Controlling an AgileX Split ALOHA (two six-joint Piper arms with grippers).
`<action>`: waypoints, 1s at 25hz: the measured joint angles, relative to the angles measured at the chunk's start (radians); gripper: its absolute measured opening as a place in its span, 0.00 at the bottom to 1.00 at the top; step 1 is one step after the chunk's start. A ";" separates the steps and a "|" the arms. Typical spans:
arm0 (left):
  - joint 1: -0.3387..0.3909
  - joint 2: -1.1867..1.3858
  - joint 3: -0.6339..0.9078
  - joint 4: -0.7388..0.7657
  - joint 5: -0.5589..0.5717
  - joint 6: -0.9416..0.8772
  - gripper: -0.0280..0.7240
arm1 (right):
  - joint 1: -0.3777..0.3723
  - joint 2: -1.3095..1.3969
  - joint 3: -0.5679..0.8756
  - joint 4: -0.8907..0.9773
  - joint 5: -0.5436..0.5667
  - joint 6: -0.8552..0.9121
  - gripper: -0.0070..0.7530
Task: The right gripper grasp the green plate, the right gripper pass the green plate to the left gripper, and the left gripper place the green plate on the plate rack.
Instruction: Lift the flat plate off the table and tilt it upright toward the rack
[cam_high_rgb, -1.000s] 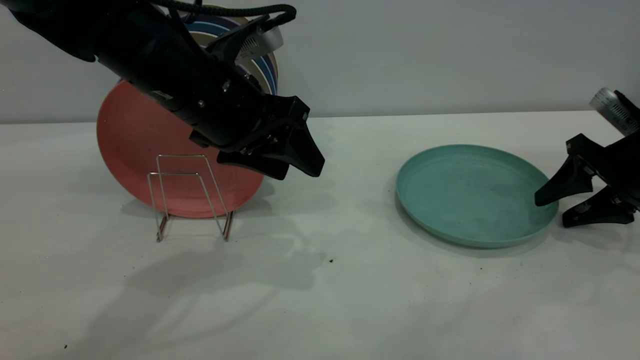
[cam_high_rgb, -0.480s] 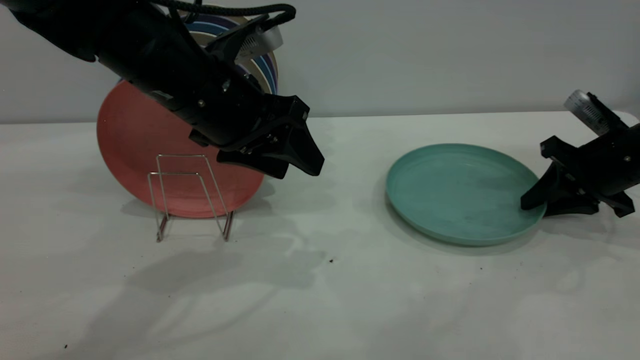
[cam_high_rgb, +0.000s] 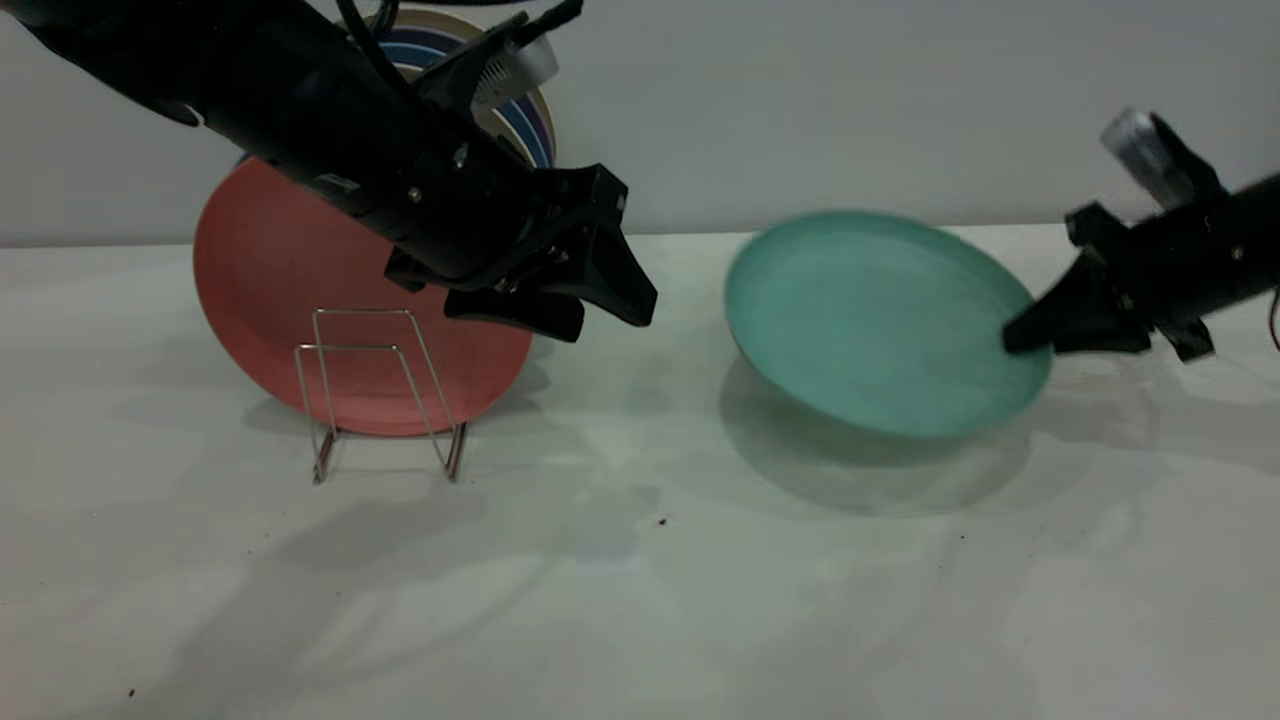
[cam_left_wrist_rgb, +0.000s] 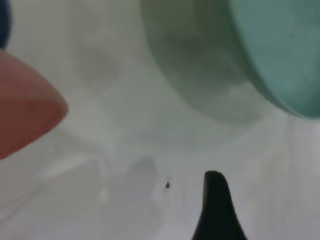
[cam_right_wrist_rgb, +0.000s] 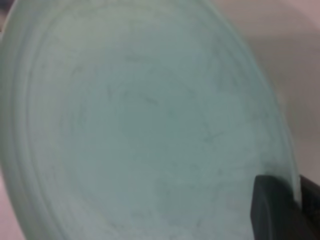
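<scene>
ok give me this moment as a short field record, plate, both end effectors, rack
green plate: lifted off the table, tilted, shadow beneath
right end effector: shut on the plate's right rim
left end effector: open, in the air between rack and plate, not touching either
plate rack: front slot free, pink plate standing behind
stage: grasp made, handover not yet done

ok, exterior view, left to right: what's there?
Pink plate behind rack → left claw → green plate → right claw, shut on the plate's rim.
</scene>
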 joint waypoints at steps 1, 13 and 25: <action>0.000 0.000 0.000 -0.015 -0.008 0.000 0.75 | 0.005 -0.002 -0.008 -0.001 0.028 -0.008 0.03; 0.000 0.002 0.000 -0.193 -0.078 0.078 0.75 | 0.140 -0.051 -0.013 -0.043 0.118 -0.057 0.03; 0.001 0.002 0.000 -0.207 -0.079 0.103 0.21 | 0.205 -0.051 -0.013 0.038 0.145 -0.108 0.03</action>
